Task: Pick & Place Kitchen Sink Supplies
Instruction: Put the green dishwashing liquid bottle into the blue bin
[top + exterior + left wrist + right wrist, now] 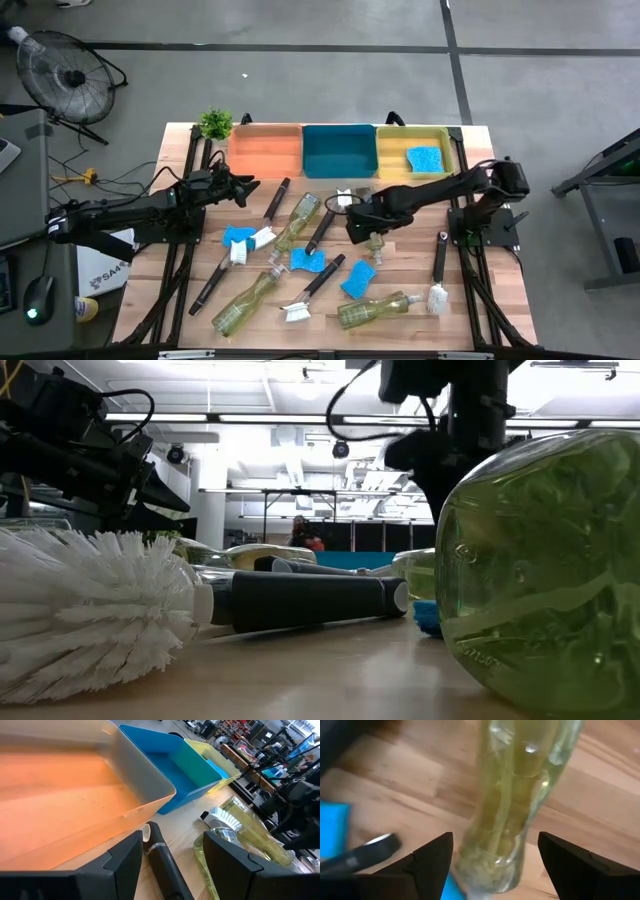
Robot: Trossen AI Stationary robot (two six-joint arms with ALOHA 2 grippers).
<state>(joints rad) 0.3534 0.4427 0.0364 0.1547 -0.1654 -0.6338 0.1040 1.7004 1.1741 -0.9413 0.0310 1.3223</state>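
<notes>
I hold the right gripper (492, 855) over a bottle (520, 795) on the desk (390, 775), fingers apart to straddle its neck.

Wooden table (200, 160) with bins (340, 152), bottles (246, 301), sponges (357, 280), brushes (439, 272)

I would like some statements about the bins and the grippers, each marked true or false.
1. A blue sponge lies in the yellow bin. True.
2. The orange bin holds a bottle. False: it holds nothing.
3. The right gripper is open around a bottle. True.
4. The left gripper grips a brush. False: it is open, holding nothing, near the orange bin.
5. The teal bin stands between the other two. True.
</notes>
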